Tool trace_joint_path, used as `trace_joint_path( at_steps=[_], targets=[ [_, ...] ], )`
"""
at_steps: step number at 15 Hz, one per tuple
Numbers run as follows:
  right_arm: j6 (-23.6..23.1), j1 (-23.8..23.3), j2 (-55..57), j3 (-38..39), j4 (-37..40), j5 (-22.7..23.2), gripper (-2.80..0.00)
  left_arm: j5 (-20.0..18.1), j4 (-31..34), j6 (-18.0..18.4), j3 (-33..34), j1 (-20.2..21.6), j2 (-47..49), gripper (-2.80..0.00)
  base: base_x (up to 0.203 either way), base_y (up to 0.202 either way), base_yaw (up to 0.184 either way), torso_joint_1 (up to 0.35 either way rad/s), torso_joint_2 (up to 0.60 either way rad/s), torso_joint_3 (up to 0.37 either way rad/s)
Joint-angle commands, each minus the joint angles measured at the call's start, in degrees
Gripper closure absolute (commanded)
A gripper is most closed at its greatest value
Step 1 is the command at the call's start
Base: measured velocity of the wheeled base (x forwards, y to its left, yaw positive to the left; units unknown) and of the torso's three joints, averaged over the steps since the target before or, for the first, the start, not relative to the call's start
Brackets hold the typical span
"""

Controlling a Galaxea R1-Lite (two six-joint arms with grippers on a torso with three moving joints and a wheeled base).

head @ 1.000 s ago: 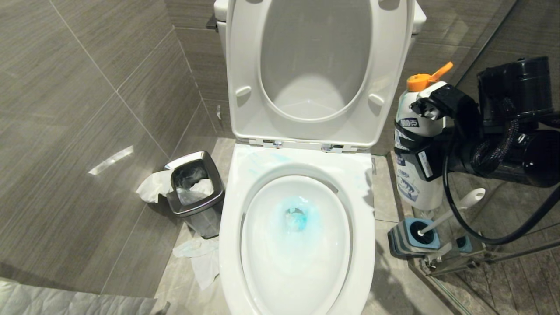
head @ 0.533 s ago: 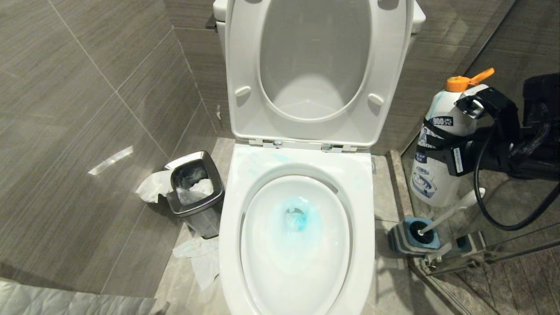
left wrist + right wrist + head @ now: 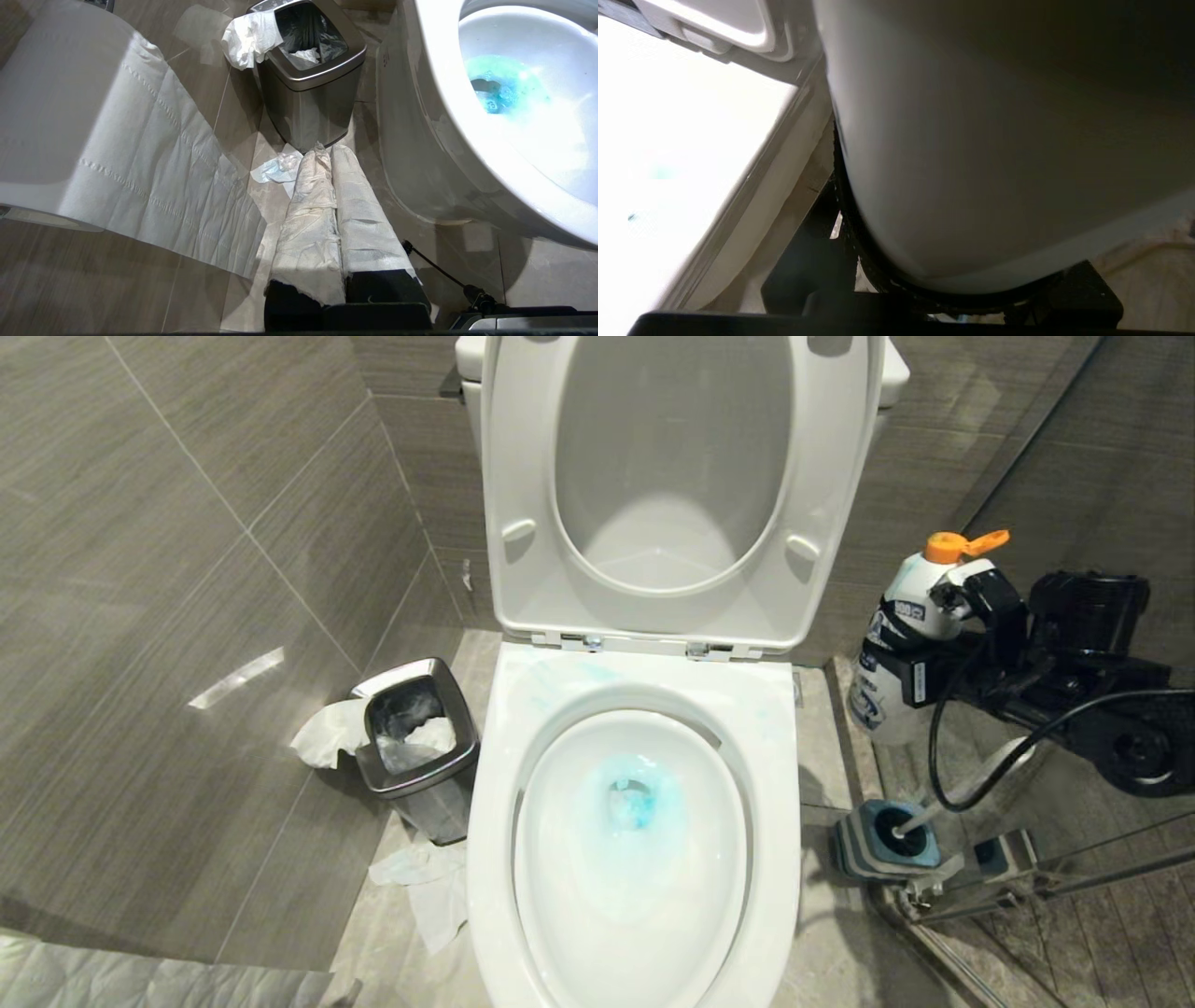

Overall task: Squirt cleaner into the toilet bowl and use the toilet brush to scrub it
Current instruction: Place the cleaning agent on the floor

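The cleaner (image 3: pixel 892 653), a pale bottle with an orange cap, stands nearly upright to the right of the toilet bowl (image 3: pixel 495 821). My right gripper (image 3: pixel 920 653) is shut on its middle. I cannot tell whether its base touches the floor. In the right wrist view the cleaner (image 3: pixel 971 163) fills the frame between the black fingers. Blue cleaner (image 3: pixel 635 803) colours the water in the bowl. The toilet brush (image 3: pixel 920 817) leans in its blue-and-grey holder (image 3: pixel 873 845), in front of the bottle. My left gripper (image 3: pixel 327 151), its fingers wrapped in white paper, is shut and low beside the bowl.
A square steel bin (image 3: pixel 415 737) with tissue hanging over it stands left of the toilet, and crumpled tissue (image 3: pixel 429 887) lies on the floor. A paper roll (image 3: pixel 93 130) hangs close to the left arm. Glass panelling (image 3: pixel 1074 915) bounds the right side. The seat and lid (image 3: pixel 672 476) are up.
My right gripper has carried the cleaner down and away from the camera, beside the toilet's right side, so it looks smaller and lower. The left arm has not moved.
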Motion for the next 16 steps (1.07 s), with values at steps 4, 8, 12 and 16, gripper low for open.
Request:
trace_joint_path(
  at_steps=[4,8,12,16],
  targets=[
    [-0.15,0.00,14.36,-0.35,-13.51,-0.43,0.00,0.01,0.00,0.07,0.09,0.01,0.08,0.00,0.000,0.000,0.000,0.000,0.00,0.000],
    [-0.18,0.08,20.32,-2.76,-20.15,-1.56,0.00,-0.08,0.00,0.00,0.09,0.01,0.08,0.00,0.000,0.000,0.000,0.000,0.00,0.000],
    [0.03,0.26,24.12,-6.41,-21.75,-1.68,0.00,-0.08,0.00,0.07,0.09,-0.08,0.08,0.00,0.000,0.000,0.000,0.000,0.00,0.000],
    [2.83,1.51,26.84,-8.98,-22.87,-2.90,0.00,0.01,0.00,0.07,0.09,0.01,0.08,0.00,0.000,0.000,0.000,0.000,0.00,0.000]
  ],
)
